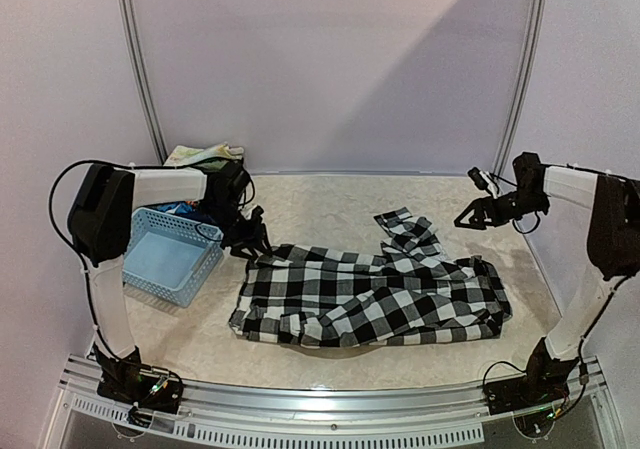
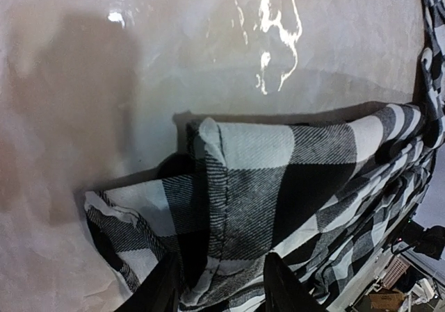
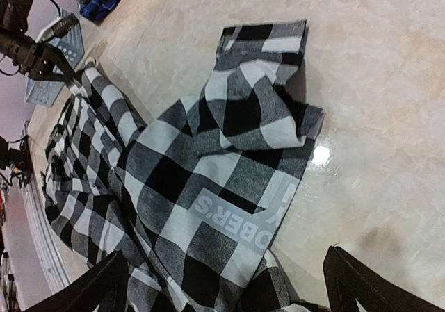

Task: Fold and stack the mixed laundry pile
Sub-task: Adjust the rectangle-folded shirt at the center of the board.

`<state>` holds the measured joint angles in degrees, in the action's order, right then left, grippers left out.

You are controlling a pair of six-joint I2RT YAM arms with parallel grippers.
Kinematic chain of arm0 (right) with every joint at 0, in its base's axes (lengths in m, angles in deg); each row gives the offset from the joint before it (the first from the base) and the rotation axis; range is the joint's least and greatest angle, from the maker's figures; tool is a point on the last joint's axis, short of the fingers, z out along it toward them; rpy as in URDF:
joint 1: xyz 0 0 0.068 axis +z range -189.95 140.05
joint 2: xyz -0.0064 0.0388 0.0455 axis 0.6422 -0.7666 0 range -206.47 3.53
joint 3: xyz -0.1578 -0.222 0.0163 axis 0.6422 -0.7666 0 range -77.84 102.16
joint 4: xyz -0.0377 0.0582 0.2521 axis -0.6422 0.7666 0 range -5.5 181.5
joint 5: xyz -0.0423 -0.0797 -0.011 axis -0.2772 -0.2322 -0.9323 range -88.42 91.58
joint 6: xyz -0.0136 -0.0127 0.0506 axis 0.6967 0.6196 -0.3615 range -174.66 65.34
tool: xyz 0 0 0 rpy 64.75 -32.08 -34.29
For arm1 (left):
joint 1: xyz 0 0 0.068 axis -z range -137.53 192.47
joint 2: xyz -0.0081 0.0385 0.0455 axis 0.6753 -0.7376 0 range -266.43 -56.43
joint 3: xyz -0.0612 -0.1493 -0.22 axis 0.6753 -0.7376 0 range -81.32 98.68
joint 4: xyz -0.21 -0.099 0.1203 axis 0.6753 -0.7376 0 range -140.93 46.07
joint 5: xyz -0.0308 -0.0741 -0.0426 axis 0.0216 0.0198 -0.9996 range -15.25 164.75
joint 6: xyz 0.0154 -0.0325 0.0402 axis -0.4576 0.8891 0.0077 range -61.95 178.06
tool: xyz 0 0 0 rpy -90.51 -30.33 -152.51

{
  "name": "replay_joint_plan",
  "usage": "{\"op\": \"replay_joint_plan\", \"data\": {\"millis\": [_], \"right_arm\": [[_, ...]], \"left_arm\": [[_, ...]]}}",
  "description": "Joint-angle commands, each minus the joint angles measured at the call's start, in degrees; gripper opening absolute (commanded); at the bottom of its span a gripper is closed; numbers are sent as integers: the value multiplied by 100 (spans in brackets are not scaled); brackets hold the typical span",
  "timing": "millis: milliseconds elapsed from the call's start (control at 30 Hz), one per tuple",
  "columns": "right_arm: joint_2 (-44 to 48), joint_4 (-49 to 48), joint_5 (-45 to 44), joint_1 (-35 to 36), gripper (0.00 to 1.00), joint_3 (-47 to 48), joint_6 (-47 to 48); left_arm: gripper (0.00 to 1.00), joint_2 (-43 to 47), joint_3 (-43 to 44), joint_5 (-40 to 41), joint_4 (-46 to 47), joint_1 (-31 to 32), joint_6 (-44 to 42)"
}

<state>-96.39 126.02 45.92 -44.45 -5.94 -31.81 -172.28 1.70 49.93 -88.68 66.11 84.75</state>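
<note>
1. View from above: the checked shirt [image 1: 370, 299] lies spread and rumpled across the middle of the table [image 1: 330, 201], with one sleeve folded up towards the far right. The left gripper [image 1: 252, 239] sits low at the shirt's far left corner. The right gripper [image 1: 476, 214] hangs above bare table just right of the folded sleeve, its claw apart and holding nothing. A light blue basket [image 1: 165, 264] stands at the left edge. A pale floral cloth [image 1: 205, 154] and a dark blue piece [image 1: 183, 209] are bunched at the basket's far side.
2. Left wrist view: the two fingers [image 2: 161, 290] stand apart at the bottom of the picture. A doubled-over corner of the checked shirt [image 2: 257, 201] lies between and beyond them. The claw straddles the cloth and is not pinched on it.
3. Right wrist view: the fingers [image 3: 97, 284] are spread wide and empty. The checked shirt [image 3: 174, 166] is below and beyond them, with a grey printed label facing up. Across the shirt, the left gripper [image 3: 43, 60] shows at the far corner.
</note>
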Motion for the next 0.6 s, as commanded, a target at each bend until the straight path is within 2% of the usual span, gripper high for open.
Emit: {"op": "replay_joint_plan", "data": {"millis": [0, 133, 233, 333, 567], "right_arm": [[-722, 1211, 115, 106, 98, 90, 811], [-315, 1166, -427, 106, 92, -351, 1331], [-159, 1233, -432, 115, 82, -538, 1637], [-210, 1338, -428, 152, 76, -590, 1860], [-224, 1059, -1141, 265, 68, -739, 2031]], "left_arm": [[39, 41, -155, -99, 103, 103, 6], [26, 88, -205, 40, 44, 137, -162], [12, 104, -233, 173, 11, 150, -264], [3, 143, -226, 326, -97, 172, -385], [0, 195, -55, 744, -852, 265, -959]]}}
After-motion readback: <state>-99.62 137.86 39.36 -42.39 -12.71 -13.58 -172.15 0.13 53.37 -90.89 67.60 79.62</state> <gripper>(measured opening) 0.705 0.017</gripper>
